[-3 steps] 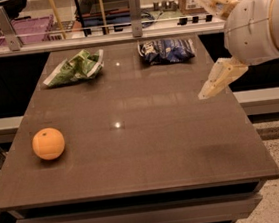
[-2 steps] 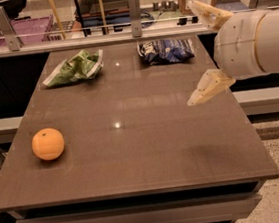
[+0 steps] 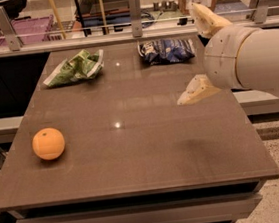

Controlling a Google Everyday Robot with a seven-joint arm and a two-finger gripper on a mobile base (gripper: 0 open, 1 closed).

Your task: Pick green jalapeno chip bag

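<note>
The green jalapeno chip bag (image 3: 75, 67) lies crumpled at the far left of the brown table (image 3: 134, 154), light green with white edges. My gripper (image 3: 187, 55) hangs above the table's right side, well to the right of the green bag and just in front of the dark blue chip bag (image 3: 167, 50). Its two pale fingers are spread wide apart, one (image 3: 204, 18) pointing up and back, the other (image 3: 195, 91) low over the table. It is open and holds nothing.
An orange (image 3: 48, 143) sits near the table's front left. A glass rail with metal posts (image 3: 134, 7) runs along the far edge. My bulky white arm (image 3: 254, 62) covers the right edge of the table.
My arm and gripper have moved left, further in over the table's right side. The bags and the orange have not moved.
</note>
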